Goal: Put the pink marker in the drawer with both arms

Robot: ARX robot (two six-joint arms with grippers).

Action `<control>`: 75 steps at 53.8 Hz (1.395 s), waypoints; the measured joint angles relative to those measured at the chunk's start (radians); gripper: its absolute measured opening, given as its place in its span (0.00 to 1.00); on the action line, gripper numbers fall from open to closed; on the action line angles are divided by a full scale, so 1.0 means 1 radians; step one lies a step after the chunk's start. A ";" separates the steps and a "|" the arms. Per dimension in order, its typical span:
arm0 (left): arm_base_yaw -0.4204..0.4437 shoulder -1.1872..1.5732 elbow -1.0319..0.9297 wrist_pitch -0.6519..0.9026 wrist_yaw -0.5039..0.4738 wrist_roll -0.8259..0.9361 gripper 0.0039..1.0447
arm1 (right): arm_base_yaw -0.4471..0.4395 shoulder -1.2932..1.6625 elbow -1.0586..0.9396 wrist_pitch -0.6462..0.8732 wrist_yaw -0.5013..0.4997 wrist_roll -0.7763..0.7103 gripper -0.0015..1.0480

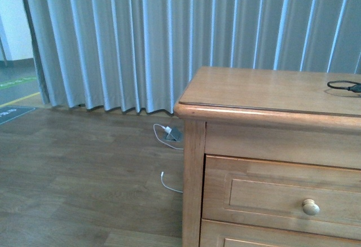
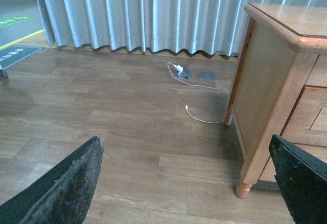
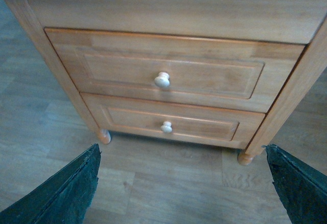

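The honey-brown top drawer [image 3: 168, 73] with a framed panel front is seen fully closed in the wooden chest [image 1: 271, 92], its small round pale knob [image 3: 162, 79] centred on the panel. In the front view the same drawer [image 1: 282, 193] sits just under the chest's top rail, with its knob [image 1: 310, 206] near the lower right. A similar second drawer [image 3: 171, 124] with its own knob [image 3: 166, 127] lies directly beneath it. The pink marker is not shown in any of the 3 views. On the chest's top, at the far right edge, a black looped cable [image 1: 344, 86] is seen.

The right gripper [image 3: 184, 183] is held in front of the chest, facing the 2 drawers, its 2 black fingers [image 3: 61, 193] spread wide and nothing between them. The left gripper [image 2: 184, 183] is held over the brown wooden floor [image 2: 127, 127] beside the chest's side panel, its fingers [image 2: 66, 188] likewise spread wide and empty.

A white cable [image 2: 202, 119] and a small charger [image 2: 183, 71] lie on the floor before the grey pleated curtain [image 1: 169, 32].
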 joint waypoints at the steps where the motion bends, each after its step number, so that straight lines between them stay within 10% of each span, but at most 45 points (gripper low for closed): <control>1: 0.000 0.000 0.000 0.000 0.000 0.000 0.94 | -0.002 -0.018 -0.002 -0.003 0.000 0.000 0.92; 13: 0.000 0.000 0.000 0.000 0.000 0.000 0.94 | -0.003 -0.040 -0.004 0.000 0.003 -0.007 0.92; 21: 0.000 0.000 0.000 0.000 0.000 0.000 0.94 | -0.006 -0.093 -0.124 0.337 0.063 -0.013 0.68; 42: 0.000 0.000 0.000 0.000 0.000 0.000 0.94 | -0.006 -0.238 -0.171 0.277 0.063 -0.016 0.01; 75: 0.000 0.000 0.000 0.000 0.000 0.000 0.94 | -0.006 -0.535 -0.170 -0.028 0.061 -0.018 0.02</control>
